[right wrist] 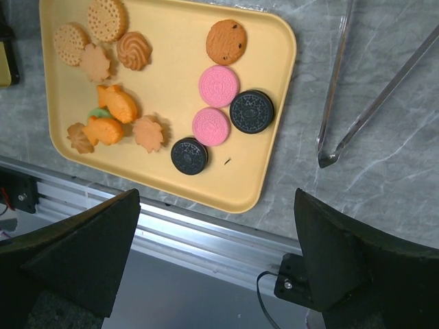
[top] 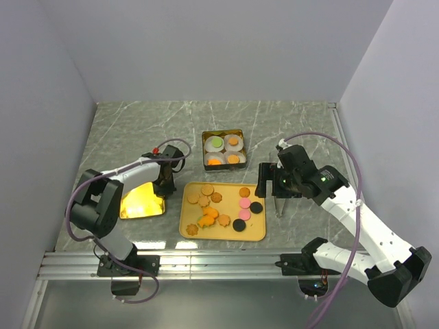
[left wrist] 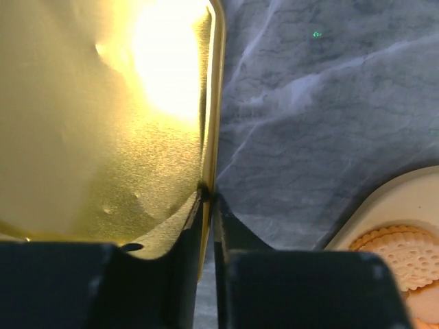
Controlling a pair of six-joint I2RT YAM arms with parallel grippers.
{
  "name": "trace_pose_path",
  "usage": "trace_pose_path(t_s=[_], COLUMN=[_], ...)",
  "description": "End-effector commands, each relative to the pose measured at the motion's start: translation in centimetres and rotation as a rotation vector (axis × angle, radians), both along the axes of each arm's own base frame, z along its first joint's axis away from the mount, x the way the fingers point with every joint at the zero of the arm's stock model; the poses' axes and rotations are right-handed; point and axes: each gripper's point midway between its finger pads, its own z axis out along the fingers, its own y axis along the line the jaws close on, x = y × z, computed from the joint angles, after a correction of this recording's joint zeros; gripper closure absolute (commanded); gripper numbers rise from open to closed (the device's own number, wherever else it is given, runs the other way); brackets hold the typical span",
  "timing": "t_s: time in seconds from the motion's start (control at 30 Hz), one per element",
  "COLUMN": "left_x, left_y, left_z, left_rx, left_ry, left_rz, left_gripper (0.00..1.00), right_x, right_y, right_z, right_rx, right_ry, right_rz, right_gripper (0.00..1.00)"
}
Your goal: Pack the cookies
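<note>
Pink and black cookies (right wrist: 218, 86) lie ahead of the right tool (right wrist: 216, 205).

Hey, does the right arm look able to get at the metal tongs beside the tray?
Probably yes: the right tool is open and empty, and the tongs lie uncovered on the table just beside the tray, close by.

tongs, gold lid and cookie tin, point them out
tongs (right wrist: 328, 157): right wrist view, end where arms meet
gold lid (left wrist: 103, 137): left wrist view, shiny inner face
cookie tin (top: 204, 147): top view, left wall
</note>
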Motion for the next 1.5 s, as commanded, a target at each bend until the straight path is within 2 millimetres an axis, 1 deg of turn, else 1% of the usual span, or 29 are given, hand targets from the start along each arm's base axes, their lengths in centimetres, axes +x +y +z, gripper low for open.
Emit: trace_pose_path(t_s=[0.0, 0.03, 0.1, 0.23, 0.33, 0.4, 0.53, 0.57, 0.63, 0.67, 0.7, 0.73, 0.8, 0.87, 0.9, 0.93, 0.97, 1.03, 1.07, 1.1, 1.13, 1.17, 1.2, 1.23, 1.27, 1.3, 1.37, 1.4, 1.47], left_x=[0.5, 0.5, 0.9, 1.6, 3.4, 4.7, 6.8, 7.6, 8.1, 8.7, 8.7, 8.8, 8.4, 8.1, 7.1, 6.9, 6.3, 3.8, 3.3, 2.2, 0.2, -0.3, -1.9, -3.6, -4.6, -6.0, -8.0, -9.1, -10.3], left_y=[0.3, 0.2, 0.1, 0.3, -0.1, -0.1, -0.6, -1.3, -2.1, -3.2, -3.6, -4.3, -6.1, -7.4, -8.3, -8.8, -9.2, -10.7, -11.2, -11.1, -12.1, -12.4, -12.2, -12.5, -12.7, -12.3, -12.2, -11.9, -11.9], left_z=[-0.8, -0.8, -0.6, 1.4, 4.9, 8.3, 14.4, 16.8, 19.8, 22.7, 24.3, 25.9, 30.4, 34.7, 36.8, 38.7, 40.5, 43.8, 45.5, 47.3, 48.4, 50.0, 51.5, 52.3, 52.9, 55.1, 56.6, 58.0, 58.7], left_rx=[0.035, 0.035, 0.040, 0.054, 0.034, 0.025, -0.028, -0.068, -0.117, -0.182, -0.212, -0.256, -0.380, -0.476, -0.559, -0.609, -0.663, -0.832, -0.893, -0.964, -1.060, -1.141, -1.196, -1.267, -1.352, -1.385, -1.481, -1.504, -1.577], left_ry=[0.010, 0.011, 0.011, -0.016, -0.101, -0.167, -0.295, -0.337, -0.396, -0.453, -0.482, -0.513, -0.603, -0.705, -0.735, -0.784, -0.818, -0.850, -0.893, -0.925, -0.907, -0.940, -0.965, -0.945, -0.914, -0.995, -0.967, -1.023, -0.972], left_rz=[-0.007, -0.013, -0.020, -0.024, -0.035, -0.030, -0.039, -0.060, -0.086, -0.107, -0.125, -0.146, -0.214, -0.267, -0.308, -0.330, -0.359, -0.459, -0.501, -0.514, -0.603, -0.622, -0.662, -0.736, -0.731, -0.802, -0.835, -0.895, -0.899], left_gripper=[0.85, 0.93, 1.00, 1.00, 1.00, 1.00, 1.00, 1.00, 1.00, 1.00, 1.00, 1.00, 1.00, 1.00, 1.00, 1.00, 1.00, 1.00, 1.00, 1.00, 0.99, 1.00, 0.99, 1.00, 0.99, 0.99, 1.00, 0.99, 0.99], right_x=[1.1, 1.1, 1.1, 1.4, 1.7, 1.8, 2.5, 2.7, 3.2, 3.4, 3.7, 4.0, 4.8, 5.7, 6.4, 7.3, 6.9, 7.8, 8.6, 7.9, 8.2, 8.5, 8.1, 7.8, 8.0, 7.8, 8.0, 7.9, 8.1], right_y=[0.4, 0.5, 0.7, 0.8, 0.8, 1.0, 2.0, 2.3, 3.1, 3.5, 3.9, 4.9, 6.0, 7.6, 7.7, 8.3, 9.4, 9.5, 10.0, 10.5, 10.4, 10.8, 11.0, 11.3, 11.4, 11.6, 11.5, 11.4, 11.4], right_z=[1.7, 1.6, 1.4, 1.6, 2.1, 2.3, 4.0, 4.1, 5.3, 5.6, 5.7, 7.1, 8.1, 10.6, 11.5, 13.3, 14.5, 16.3, 18.3, 19.7, 20.2, 22.1, 23.1, 23.7, 25.0, 26.0, 27.3, 28.0, 29.0], right_rx=[0.017, 0.021, 0.021, 0.012, 0.004, 0.005, 0.043, 0.047, 0.076, 0.087, 0.095, 0.141, 0.186, 0.287, 0.334, 0.405, 0.497, 0.638, 0.714, 0.808, 0.849, 0.904, 0.945, 0.994, 1.032, 1.086, 1.141, 1.183, 1.221], right_ry=[-0.070, -0.069, -0.064, -0.065, -0.073, -0.067, -0.081, -0.078, -0.089, -0.090, -0.080, -0.096, -0.098, -0.120, -0.123, -0.163, -0.146, -0.134, -0.198, -0.158, -0.159, -0.223, -0.226, -0.195, -0.246, -0.229, -0.280, -0.254, -0.297], right_rz=[0.011, 0.012, 0.019, 0.029, 0.034, 0.041, 0.052, 0.057, 0.071, 0.078, 0.086, 0.114, 0.134, 0.174, 0.163, 0.179, 0.238, 0.225, 0.256, 0.284, 0.289, 0.339, 0.376, 0.374, 0.412, 0.415, 0.461, 0.452, 0.491], right_gripper=[0.00, 0.00, 0.00, 0.00, 0.00, 0.00, 0.00, 0.00, 0.00, 0.00, 0.00, 0.00, 0.00, 0.00, 0.00, 0.00, 0.00, 0.00, 0.00, 0.00, 0.00, 0.00, 0.00, 0.00, 0.00, 0.00, 0.00, 0.00, 0.00])
